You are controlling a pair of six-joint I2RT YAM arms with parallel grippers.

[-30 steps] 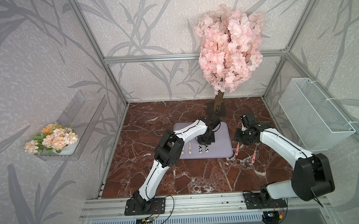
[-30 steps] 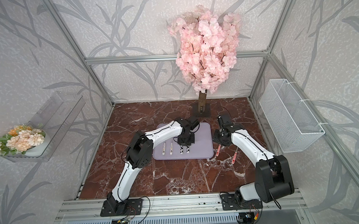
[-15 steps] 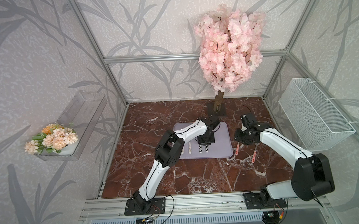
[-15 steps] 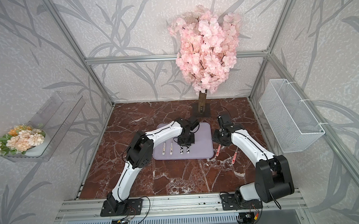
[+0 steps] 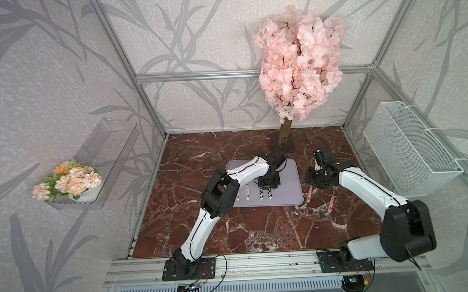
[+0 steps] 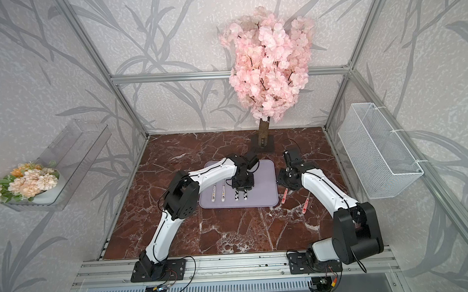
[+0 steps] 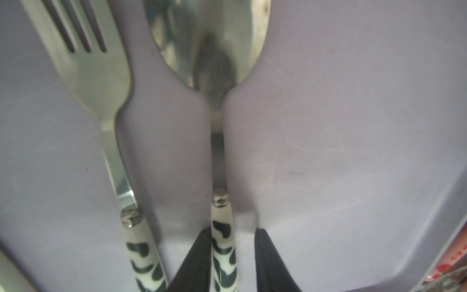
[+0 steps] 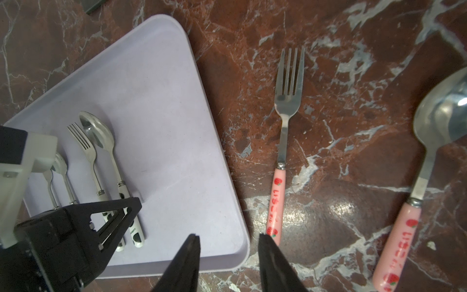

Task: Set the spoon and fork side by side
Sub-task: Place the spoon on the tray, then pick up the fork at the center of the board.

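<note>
The spoon [image 7: 214,50] and the fork [image 7: 96,75], both steel with cow-spotted handles, lie parallel on the lavender tray [image 7: 353,126], the spoon to the fork's right. My left gripper [image 7: 233,231] is open over the spoon's handle: one finger touches it and the other stands apart. In both top views the two handles stick out below that gripper [image 5: 266,190], spoon [image 6: 245,195] beside fork [image 6: 237,196]. My right gripper [image 8: 228,236] hangs open and empty over the tray's near right corner [image 8: 242,252].
A pink strawberry-handled fork [image 8: 288,101] and matching spoon [image 8: 429,151] lie on the marble right of the tray. Two more utensils [image 5: 242,196] lie at the tray's left. A blossom tree [image 5: 284,141] stands behind; a wire basket [image 5: 407,155] hangs on the right wall.
My left gripper's jaws have parted from the spoon's handle, and the spoon lies on the tray. Neither arm has visibly shifted.
</note>
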